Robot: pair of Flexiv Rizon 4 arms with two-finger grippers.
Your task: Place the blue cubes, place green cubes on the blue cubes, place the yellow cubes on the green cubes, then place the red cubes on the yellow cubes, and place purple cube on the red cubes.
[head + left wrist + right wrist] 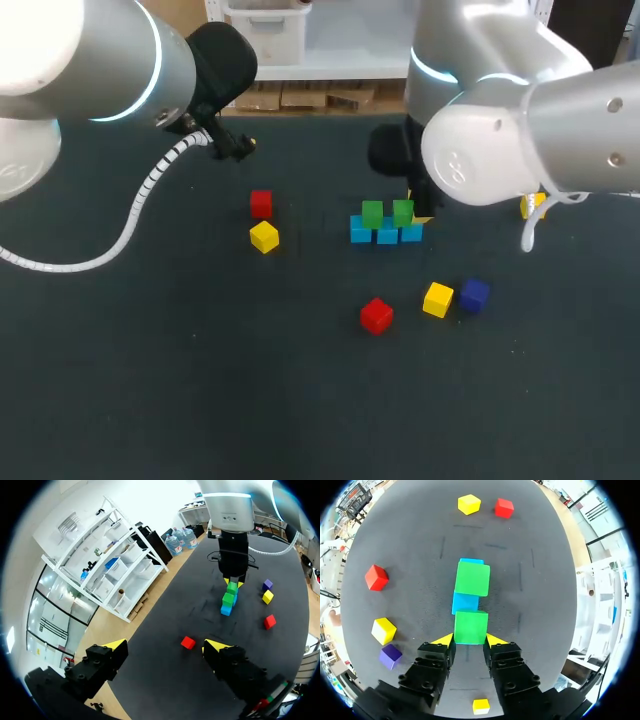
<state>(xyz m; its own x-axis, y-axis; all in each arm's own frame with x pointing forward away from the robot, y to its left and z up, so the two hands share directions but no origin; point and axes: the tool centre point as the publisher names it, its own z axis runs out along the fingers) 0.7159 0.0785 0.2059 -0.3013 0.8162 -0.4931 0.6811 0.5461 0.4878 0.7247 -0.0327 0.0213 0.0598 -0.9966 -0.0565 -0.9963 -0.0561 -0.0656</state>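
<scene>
Holding green cube atop blue cubes, mid-table, nearer far edge: right gripper jaws narrow, pinching opposite side faces. Left gripper wide open, empty. Cube likely light, rigid, smooth; grip flat sides squarely.

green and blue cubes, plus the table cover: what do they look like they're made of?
Green cubes: probably painted wood or hard plastic. The signs are solid even colour, crisp edges and a mostly matte face.
Blue cubes: same look, so likely the same make.
Table cover: dark matte mat, maybe felt or rubber. It shows fine speckle and no reflections.
</scene>
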